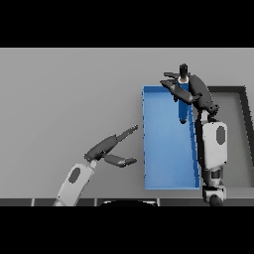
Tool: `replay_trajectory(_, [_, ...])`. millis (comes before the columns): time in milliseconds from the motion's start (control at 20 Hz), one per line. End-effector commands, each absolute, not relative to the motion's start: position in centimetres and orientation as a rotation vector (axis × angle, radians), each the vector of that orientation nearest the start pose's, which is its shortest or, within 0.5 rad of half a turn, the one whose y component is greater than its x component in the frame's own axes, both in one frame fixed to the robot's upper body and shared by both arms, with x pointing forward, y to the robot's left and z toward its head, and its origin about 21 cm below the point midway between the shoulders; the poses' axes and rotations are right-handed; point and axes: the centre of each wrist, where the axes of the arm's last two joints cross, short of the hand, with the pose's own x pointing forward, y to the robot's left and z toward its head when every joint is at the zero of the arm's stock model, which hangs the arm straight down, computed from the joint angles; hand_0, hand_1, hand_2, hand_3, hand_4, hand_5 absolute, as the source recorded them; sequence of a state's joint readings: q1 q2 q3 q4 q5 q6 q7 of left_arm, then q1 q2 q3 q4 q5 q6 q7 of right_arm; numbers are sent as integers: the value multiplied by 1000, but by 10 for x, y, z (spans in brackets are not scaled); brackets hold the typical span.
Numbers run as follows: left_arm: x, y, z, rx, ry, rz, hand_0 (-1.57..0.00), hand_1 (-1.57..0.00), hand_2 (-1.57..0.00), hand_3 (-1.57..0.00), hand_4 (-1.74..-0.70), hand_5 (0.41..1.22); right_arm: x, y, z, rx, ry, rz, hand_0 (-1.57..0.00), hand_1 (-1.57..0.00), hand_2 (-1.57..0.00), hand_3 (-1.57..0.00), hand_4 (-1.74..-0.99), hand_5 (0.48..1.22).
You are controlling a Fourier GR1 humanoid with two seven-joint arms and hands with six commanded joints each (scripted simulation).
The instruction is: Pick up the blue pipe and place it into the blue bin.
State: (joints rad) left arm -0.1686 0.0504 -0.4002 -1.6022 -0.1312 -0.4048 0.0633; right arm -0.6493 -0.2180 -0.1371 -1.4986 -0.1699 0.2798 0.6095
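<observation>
- While it idles nearest us, the left hand hovers above the table, fingers spread.
- Farther on, the blue bin.
- Over its far end, the right hand, fingers wrapped round the blue pipe — stiff, light, likely slick; mid-shaft grip suits.

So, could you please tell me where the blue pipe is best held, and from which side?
Mid-shaft, from the right, as I judge it. The blue pipe is long and slim, hanging over the blue bin; the right hand already curls round its upper part.

Bare workbench setting: grey table, blue bin, dark tray
</observation>
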Motion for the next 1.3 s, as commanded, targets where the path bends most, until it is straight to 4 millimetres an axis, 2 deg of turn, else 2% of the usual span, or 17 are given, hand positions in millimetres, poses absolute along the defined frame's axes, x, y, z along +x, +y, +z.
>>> replay_trajectory(0, [260, 124, 41, -451, -1557, -884, 1, 1, 1, 1, -927, 464, 361, -232, 177, 92, -1455, 395, -1571, -1571, -1571, -1571, -1500, 1221])
replay_trajectory(300, [261, 126, 40, -422, -1561, -888, 1, 1, 1, 1, -923, 476, 365, -243, 127, 37, -1247, 296, -1571, -1571, -1571, -1571, -1497, 1221])
replay_trajectory(350, [259, 126, 39, -431, -1570, -885, 1, 1, 1, 1, -923, 478, 363, -244, 119, 29, -1209, 301, -1571, -1571, -1571, -1257, -1546, 1221])
replay_trajectory(400, [259, 126, 42, -433, -1580, -882, 1, 1, 1, 1, -922, 480, 360, -248, 111, 29, -1166, 288, -1571, -1571, -1571, -1005, -1585, 1221])
replay_trajectory(500, [261, 128, 40, -415, -1568, -883, 1, 1, 1, 1, -920, 484, 357, -244, 100, 18, -1092, 273, -1571, -1571, -1571, -643, -1641, 1221])
replay_trajectory(550, [261, 127, 39, -418, -1573, -884, 1, 1, 1, 1, -919, 486, 357, -246, 99, 11, -1059, 259, -1571, -1571, -1571, -514, -1661, 1221])
replay_trajectory(600, [260, 128, 38, -421, -1573, -888, 1, 1, 1, 1, -918, 489, 358, -246, 98, 19, -1024, 235, -1571, -1571, -1571, -411, -1677, 1171])
replay_trajectory(650, [262, 127, 40, -420, -1577, -889, 1, 1, 1, 1, -920, 491, 356, -245, 98, 11, -992, 221, -1571, -1571, -1518, -455, -1626, 1161])
replay_trajectory(750, [261, 131, 40, -421, -1577, -885, 1, 1, 1, 1, -921, 493, 356, -243, 102, 4, -940, 192, -1084, -1025, -987, -291, -1469, 1148])
replay_trajectory(800, [261, 130, 38, -420, -1568, -888, 1, 1, 1, 1, -920, 493, 355, -243, 103, -13, -922, 185, -867, -820, -789, -232, -1405, 1137])
replay_trajectory(900, [262, 131, 38, -421, -1565, -878, 1, 1, 1, 1, -925, 494, 356, -240, 108, -40, -914, 237, -554, -525, -505, -148, -1339, 1108])
replay_trajectory(1050, [261, 131, 39, -425, -1569, -882, 1, 1, 1, 1, -926, 494, 352, -235, 111, -142, -914, 473, -283, -268, -258, -75, -1250, 962])
replay_trajectory(1150, [261, 127, 41, -430, -1572, -882, 1, 1, 1, 1, -927, 495, 347, -234, 110, -158, -890, 562, -181, -171, -165, -48, -1219, 870])
replay_trajectory(1250, [261, 130, 38, -430, -1570, -875, 1, 1, 1, 1, -929, 496, 348, -233, 108, -171, -867, 614, -115, -109, -105, -30, -1190, 809])
